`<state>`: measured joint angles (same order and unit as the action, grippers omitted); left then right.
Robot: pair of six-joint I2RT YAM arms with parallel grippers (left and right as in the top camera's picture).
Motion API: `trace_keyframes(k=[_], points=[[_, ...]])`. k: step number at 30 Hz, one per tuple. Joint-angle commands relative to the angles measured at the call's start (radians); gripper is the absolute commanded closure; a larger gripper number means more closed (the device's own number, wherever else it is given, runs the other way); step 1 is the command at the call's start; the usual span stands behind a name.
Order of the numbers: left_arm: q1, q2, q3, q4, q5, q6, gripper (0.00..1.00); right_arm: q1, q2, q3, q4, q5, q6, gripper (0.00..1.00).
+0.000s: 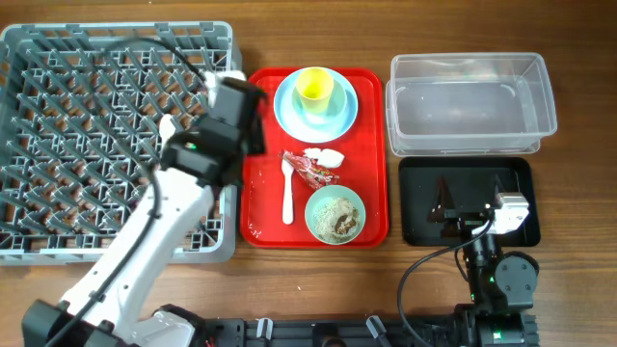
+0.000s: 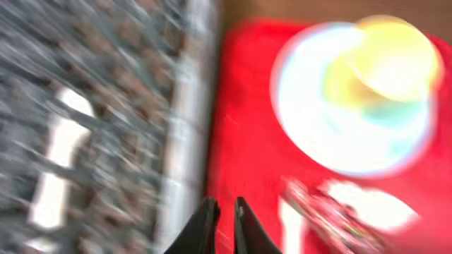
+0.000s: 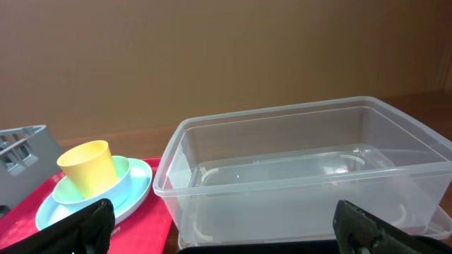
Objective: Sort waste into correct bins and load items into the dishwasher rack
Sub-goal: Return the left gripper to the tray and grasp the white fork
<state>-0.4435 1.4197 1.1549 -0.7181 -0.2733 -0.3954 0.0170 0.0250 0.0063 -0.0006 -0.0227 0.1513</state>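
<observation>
Barely underway — plate (image 1: 287,114), cup (image 1: 314,89), bowl (image 1: 310,214), spoon (image 1: 286,193) and wrapper (image 1: 310,171) sit on the red tray (image 1: 262,183); left gripper (image 2: 224,204), over its edge, is clenched empty — right gripper (image 3: 224,222) gapes wide.

The left arm (image 1: 145,241) has white links and black joints; the left end effector (image 2: 224,224) is black.

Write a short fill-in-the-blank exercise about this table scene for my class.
The yellow cup is stacked above a pale blue ____. The white spoon lies on the ____ tray. The food crumbs lie in a mint ____. The right claw stands wide ____.
Missing words: plate; red; bowl; open.
</observation>
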Motion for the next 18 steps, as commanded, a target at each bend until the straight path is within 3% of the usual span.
trace_keyframes(k=[1,3,5,9,18], points=[[-0.104,0.084,-0.05,-0.022,0.076,-0.256,0.87,0.005,-0.002,-0.001,0.004,-0.008,-0.018,0.0],[-0.156,0.146,-0.07,-0.023,0.08,-0.276,0.76,0.005,-0.002,-0.001,0.004,-0.008,-0.018,0.0],[-0.187,0.205,-0.072,-0.016,0.08,-0.288,0.7,0.005,-0.002,-0.001,0.004,-0.008,-0.018,0.0],[-0.187,0.284,-0.072,0.018,0.108,-0.347,0.69,0.005,-0.002,-0.001,0.004,-0.008,-0.018,0.0],[-0.178,0.428,-0.072,0.136,0.123,-0.346,0.67,0.005,-0.002,-0.001,0.004,-0.008,-0.018,0.0]])
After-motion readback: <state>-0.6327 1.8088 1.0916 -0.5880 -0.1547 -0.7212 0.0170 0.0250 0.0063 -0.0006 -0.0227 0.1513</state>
